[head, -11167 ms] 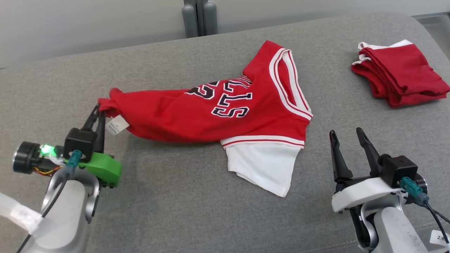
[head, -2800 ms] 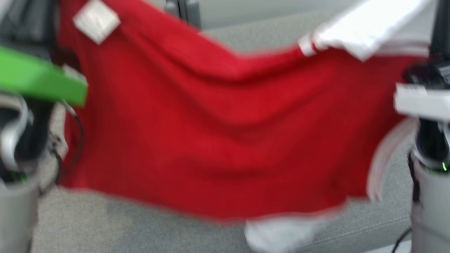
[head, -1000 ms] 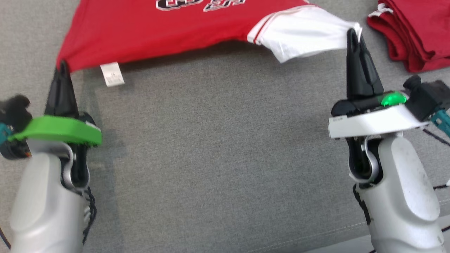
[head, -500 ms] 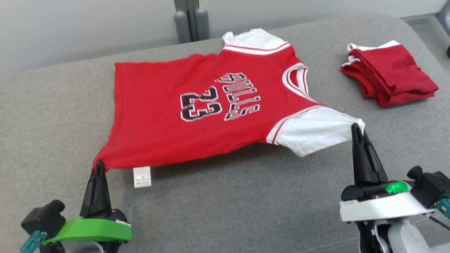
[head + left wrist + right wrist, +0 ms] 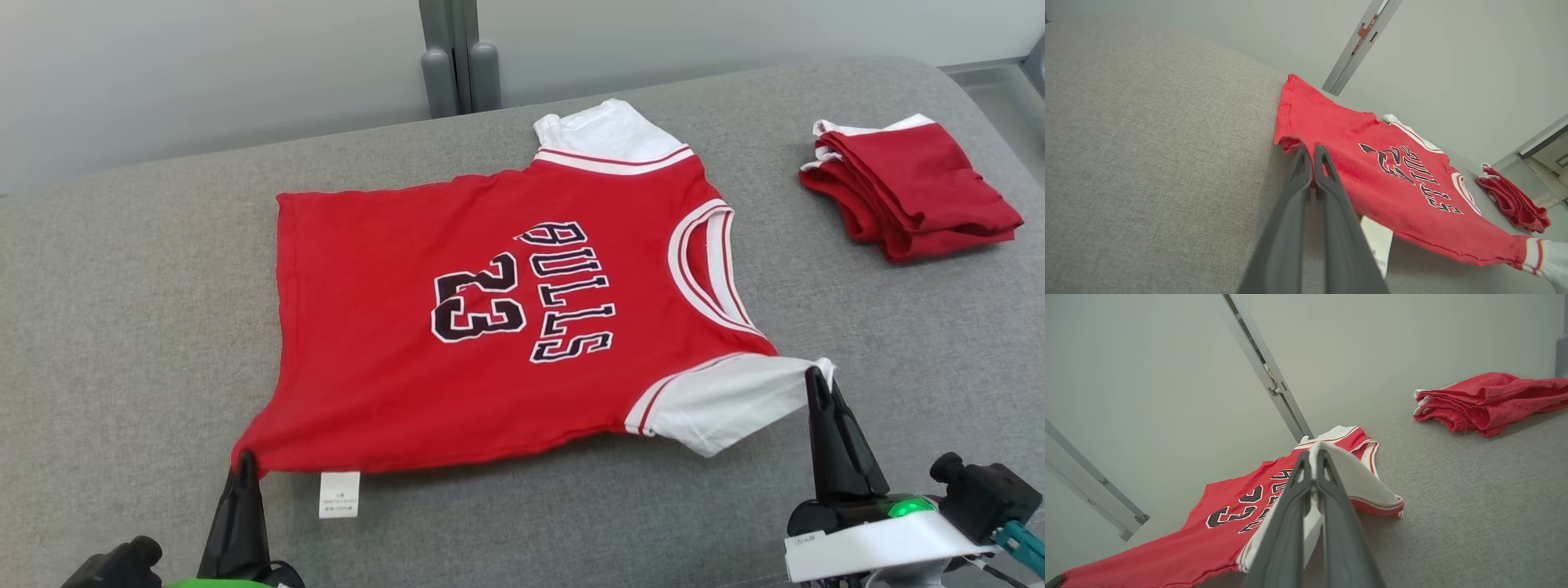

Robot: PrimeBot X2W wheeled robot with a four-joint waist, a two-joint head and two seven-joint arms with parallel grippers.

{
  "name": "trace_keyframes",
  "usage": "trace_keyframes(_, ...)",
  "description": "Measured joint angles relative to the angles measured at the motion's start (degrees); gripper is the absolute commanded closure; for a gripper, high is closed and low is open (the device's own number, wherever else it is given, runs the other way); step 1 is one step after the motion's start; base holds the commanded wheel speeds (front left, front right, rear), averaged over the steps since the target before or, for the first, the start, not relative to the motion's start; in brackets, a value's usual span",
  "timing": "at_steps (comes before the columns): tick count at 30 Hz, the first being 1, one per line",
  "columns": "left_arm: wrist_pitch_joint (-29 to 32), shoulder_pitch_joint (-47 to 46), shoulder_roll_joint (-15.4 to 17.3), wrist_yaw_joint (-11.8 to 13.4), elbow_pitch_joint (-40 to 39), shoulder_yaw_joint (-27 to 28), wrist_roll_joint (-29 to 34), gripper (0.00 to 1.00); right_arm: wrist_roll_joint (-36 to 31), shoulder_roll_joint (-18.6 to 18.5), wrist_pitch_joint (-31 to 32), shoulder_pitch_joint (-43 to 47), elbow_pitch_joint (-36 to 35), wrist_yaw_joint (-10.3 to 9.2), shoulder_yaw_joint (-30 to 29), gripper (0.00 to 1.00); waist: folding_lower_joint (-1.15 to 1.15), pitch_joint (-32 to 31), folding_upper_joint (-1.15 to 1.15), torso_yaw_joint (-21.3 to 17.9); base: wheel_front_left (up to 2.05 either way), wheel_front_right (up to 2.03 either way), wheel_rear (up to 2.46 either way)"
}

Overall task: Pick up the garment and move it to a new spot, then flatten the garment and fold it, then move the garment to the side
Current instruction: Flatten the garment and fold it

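Bright even light, soft shadows, sharp focus, wide-angle wrist distortion

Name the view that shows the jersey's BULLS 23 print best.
Head view: the print on the jersey lies whole and unblocked, seen from above. The left wrist view catches it at a shallow slant. In the right wrist view the right gripper and the white sleeve hide part of the lettering.

Red garment, white sleeves, black lettering — plain grey surface.

A red Bulls 23 jersey lies spread on the grey upholstered cushion, folded red garments well apart.
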Motion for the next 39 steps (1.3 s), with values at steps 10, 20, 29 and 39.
trace_keyframes(10,-0.93,-6.54,-1.86,-1.44,9.48,-1.87,-2.25,1.00,1.68,0.02,0.01,-6.88,9.59,0.00,-0.43,1.00,0.00,2.86,0.00,0.37,0.00,0.00,0.00)
trace_keyframes(20,-2.15,-18.96,-2.52,-1.60,14.58,-0.83,-4.69,1.00,2.69,0.00,0.00,-18.28,13.79,0.00,-1.30,1.00,0.00,7.11,0.00,0.74,0.00,0.00,0.00)
trace_keyframes(29,-3.81,-29.63,-1.99,-1.34,24.52,0.00,-3.83,1.00,3.37,0.01,0.00,-32.37,25.21,0.00,-0.13,1.00,0.00,11.38,0.00,0.90,0.00,0.00,0.00)
trace_keyframes(39,-5.26,-36.11,-2.19,-2.45,31.84,-0.98,-2.70,1.00,2.04,0.02,0.00,-42.19,35.52,0.00,-0.33,1.00,0.01,14.38,0.00,1.25,0.00,0.00,0.00)
